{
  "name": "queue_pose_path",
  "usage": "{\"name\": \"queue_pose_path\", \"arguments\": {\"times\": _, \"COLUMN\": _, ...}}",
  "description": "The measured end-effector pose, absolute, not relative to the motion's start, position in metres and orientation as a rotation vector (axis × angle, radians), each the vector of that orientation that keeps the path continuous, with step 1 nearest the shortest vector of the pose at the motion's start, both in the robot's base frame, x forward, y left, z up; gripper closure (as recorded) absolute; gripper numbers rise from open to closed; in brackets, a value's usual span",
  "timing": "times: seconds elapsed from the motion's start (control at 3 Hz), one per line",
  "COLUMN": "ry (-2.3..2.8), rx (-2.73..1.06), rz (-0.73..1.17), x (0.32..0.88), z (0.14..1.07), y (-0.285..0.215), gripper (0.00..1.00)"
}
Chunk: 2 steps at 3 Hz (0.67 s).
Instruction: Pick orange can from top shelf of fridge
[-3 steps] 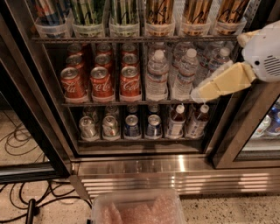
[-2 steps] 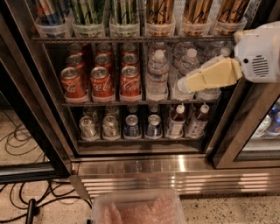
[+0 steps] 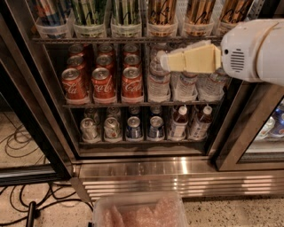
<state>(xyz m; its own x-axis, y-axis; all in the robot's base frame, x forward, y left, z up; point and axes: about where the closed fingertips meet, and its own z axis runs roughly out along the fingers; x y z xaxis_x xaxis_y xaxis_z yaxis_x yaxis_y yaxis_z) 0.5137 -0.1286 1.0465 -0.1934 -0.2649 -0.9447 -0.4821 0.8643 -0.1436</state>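
Note:
Several orange-gold cans stand in ribbed plastic lane trays on the top shelf (image 3: 88, 40) of the fridge (image 3: 177, 175); they sit at the upper right, one of them the orange can (image 3: 162, 9), with two more to its right (image 3: 198, 10). Their tops are cut off by the frame edge. My gripper (image 3: 167, 60), pale yellow on a white wrist (image 3: 255, 51), reaches in from the right. It sits just below the top shelf rack, under the orange cans and in front of the water bottles. It holds nothing that I can see.
Green-striped cans (image 3: 91, 11) fill the top shelf's second and third lanes from the left. Red cola cans (image 3: 103, 82) and water bottles (image 3: 158, 84) are on the middle rack, small cans and bottles (image 3: 133, 126) on the lowest. A clear plastic bin (image 3: 140, 213) and cables (image 3: 22, 146) lie on the floor.
My gripper has moved up and to the left, from beside the water bottles at the right to just under the top shelf.

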Motion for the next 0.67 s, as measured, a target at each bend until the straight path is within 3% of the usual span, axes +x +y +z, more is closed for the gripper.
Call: {"name": "queue_pose_path", "arguments": {"times": 0.67, "ry": 1.678, "rx": -0.417, "rz": 0.144, "x": 0.530, "z": 1.077, "y": -0.142, "gripper": 0.00}}
